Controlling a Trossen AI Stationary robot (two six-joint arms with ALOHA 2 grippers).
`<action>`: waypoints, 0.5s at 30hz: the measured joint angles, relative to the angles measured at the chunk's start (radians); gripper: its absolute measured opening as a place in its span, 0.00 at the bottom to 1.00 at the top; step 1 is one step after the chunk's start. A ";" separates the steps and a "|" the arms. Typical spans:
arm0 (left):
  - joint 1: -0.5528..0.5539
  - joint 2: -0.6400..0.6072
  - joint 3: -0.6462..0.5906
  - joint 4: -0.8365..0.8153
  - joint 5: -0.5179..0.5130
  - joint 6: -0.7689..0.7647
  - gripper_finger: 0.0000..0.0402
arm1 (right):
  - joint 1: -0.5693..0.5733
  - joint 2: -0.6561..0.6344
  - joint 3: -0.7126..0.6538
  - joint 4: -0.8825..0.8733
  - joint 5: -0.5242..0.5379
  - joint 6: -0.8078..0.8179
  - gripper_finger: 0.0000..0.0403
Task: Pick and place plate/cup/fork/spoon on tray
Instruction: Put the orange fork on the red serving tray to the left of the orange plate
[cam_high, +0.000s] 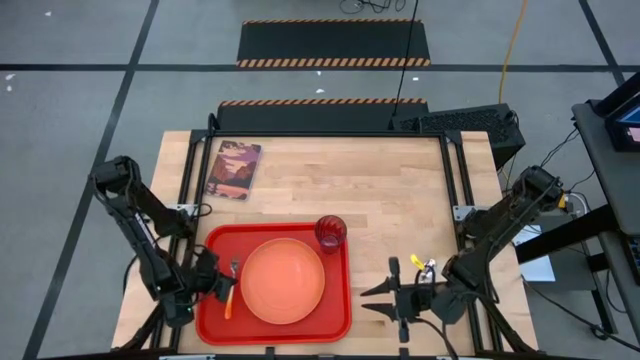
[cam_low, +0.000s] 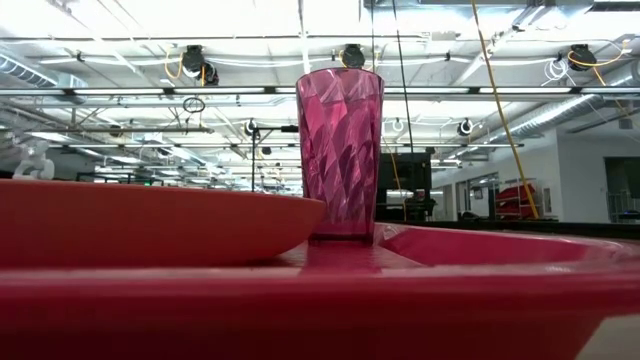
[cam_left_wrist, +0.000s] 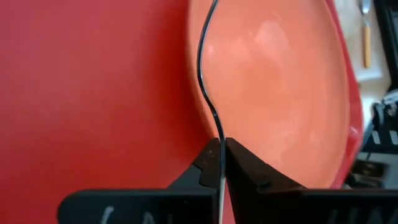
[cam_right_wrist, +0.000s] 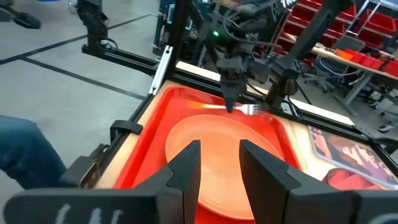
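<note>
The red tray (cam_high: 340, 315) lies at the table's near edge, left of centre. The orange plate (cam_high: 283, 280) lies in it, and the dark-red cup (cam_high: 331, 232) stands upright in its far right corner; the low view shows the cup (cam_low: 340, 150) too. My left gripper (cam_high: 220, 286) is over the tray's left part, shut on the fork (cam_high: 232, 285). The spoon (cam_left_wrist: 367, 38) (cam_high: 428, 266) lies on the table to the right of the tray, by my right arm. My right gripper (cam_high: 385, 300) is open and empty, right of the tray, pointing toward it. My left gripper pinches the fork between its two fingers (cam_left_wrist: 239, 163), about where the metal neck (cam_left_wrist: 214, 118) meets the handle. The fingers point down and lie across the fork. The fork sits on edge, roughly level, beside the plate's left rim. Whether it touches the tray I cannot tell.
A small book with a dark pictured cover (cam_high: 233, 168) lies at the table's far left. Bare wood fills the table's far right half. The arms' frame posts (cam_high: 460, 210) stand along both side edges.
</note>
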 joint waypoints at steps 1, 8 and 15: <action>0.008 0.000 -0.014 0.016 0.000 0.001 0.02 | 0.005 0.000 0.000 0.000 0.000 0.000 0.26; 0.063 0.000 -0.080 0.117 -0.006 0.023 0.06 | 0.038 0.000 0.000 0.000 0.000 -0.017 0.26; 0.104 0.000 -0.092 0.159 -0.011 0.065 0.07 | 0.042 0.000 0.000 0.000 0.002 -0.012 0.26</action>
